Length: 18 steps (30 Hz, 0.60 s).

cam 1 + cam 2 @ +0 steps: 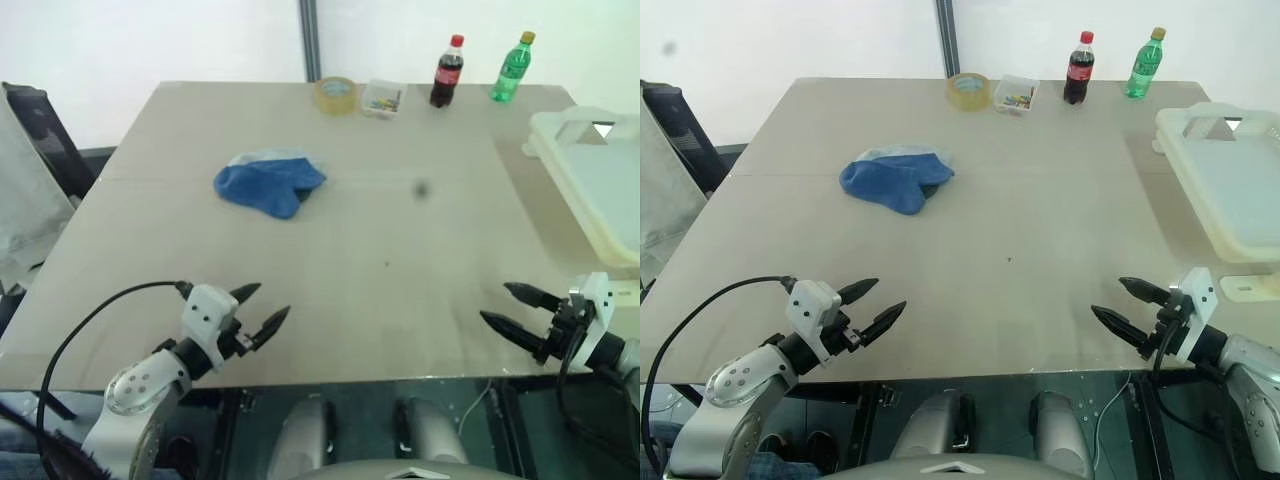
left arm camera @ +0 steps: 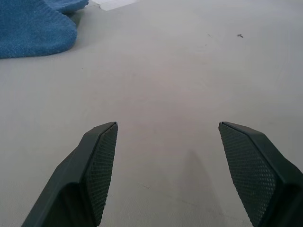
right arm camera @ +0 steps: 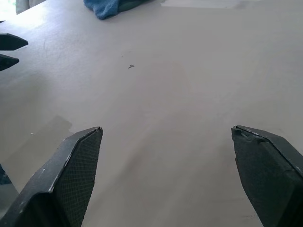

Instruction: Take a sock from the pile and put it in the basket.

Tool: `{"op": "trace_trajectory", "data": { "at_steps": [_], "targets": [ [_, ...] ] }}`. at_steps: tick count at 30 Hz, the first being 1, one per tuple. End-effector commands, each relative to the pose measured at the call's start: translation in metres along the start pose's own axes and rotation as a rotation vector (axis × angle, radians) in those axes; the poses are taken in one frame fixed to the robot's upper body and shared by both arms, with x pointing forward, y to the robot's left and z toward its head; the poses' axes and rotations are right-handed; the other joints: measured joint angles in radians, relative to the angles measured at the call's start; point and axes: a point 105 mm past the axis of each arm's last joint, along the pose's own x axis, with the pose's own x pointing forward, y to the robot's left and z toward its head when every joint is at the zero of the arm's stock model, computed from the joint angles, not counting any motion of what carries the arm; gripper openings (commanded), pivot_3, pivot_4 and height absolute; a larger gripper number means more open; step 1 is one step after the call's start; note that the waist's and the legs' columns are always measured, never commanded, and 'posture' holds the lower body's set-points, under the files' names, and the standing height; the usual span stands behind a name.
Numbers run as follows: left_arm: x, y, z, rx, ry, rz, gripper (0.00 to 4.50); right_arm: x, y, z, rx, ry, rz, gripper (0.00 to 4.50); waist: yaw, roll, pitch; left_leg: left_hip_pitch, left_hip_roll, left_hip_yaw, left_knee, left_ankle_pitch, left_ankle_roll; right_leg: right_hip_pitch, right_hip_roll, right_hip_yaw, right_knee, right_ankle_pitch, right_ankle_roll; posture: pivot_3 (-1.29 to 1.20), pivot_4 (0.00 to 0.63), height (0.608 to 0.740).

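Table: pale beige top; far edge against a white wall, near edge closest to the arms.
Pile: heap of socks, mostly royal blue with a paler bit showing at the back; lying on the table's left half, nearer the far edge than the near one, well apart from both arms.
Pile in wrist views: blue fabric ahead of the left fingers; small blue heap far ahead of the right fingers.
Basket: cream-white tub with thick rounded rim and a handle cut-out; set at the table's right edge, partly overhanging it, toward the far right corner.
Left gripper: released, two black fingers spread apart, nothing between them; hovering over the near edge toward the near left corner, tips aimed inward across the table.
Right gripper: released, fingers wide apart, holding nothing; over the near edge toward the near right corner, tips aimed inward.
Tape roll: yellowish ring at the far edge, about midway along it.
Clear box: small, with coloured bits inside; just beside the tape roll, on its right.
Cola bottle: dark, red cap, upright at the far edge, right of the box.
Green bottle: upright at the far edge, near the far right corner.
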Motion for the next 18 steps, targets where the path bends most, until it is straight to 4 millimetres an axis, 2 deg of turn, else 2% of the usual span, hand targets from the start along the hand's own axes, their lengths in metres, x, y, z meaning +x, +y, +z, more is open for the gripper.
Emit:
{"op": "trace_trajectory", "data": {
  "at_steps": [1, 4, 18],
  "targets": [
    [-0.0032, -0.0006, 0.0143, 0.026, -0.041, -0.008, 3.68, -0.0059, -0.0027, 0.0110, -0.041, -0.016, -0.002, 4.44, 0.000, 0.000, 0.000, 0.000, 0.000, 0.000, 0.000, 0.000, 0.000, 0.000, 0.000, 0.000, 0.000, 0.000, 0.000, 0.00, 0.150, 0.740],
    [-0.0026, -0.0027, 0.0170, 0.028, -0.051, -0.018, 3.68, -0.0091, -0.0084, 0.0079, -0.046, -0.001, -0.011, 4.44, 0.000, 0.000, 0.000, 0.000, 0.000, 0.000, 0.000, 0.000, 0.000, 0.000, 0.000, 0.000, 0.000, 0.000, 0.000, 0.00, 0.150, 0.740],
    [0.0039, -0.0040, 0.0154, 0.017, -0.058, -0.012, 3.68, -0.0082, -0.0093, 0.0073, -0.061, -0.014, 0.023, 4.44, 0.001, 0.000, 0.000, 0.000, 0.000, 0.000, 0.000, 0.000, 0.000, 0.000, 0.000, 0.000, 0.000, 0.000, 0.000, 0.00, 0.150, 0.740]
  ]
}}
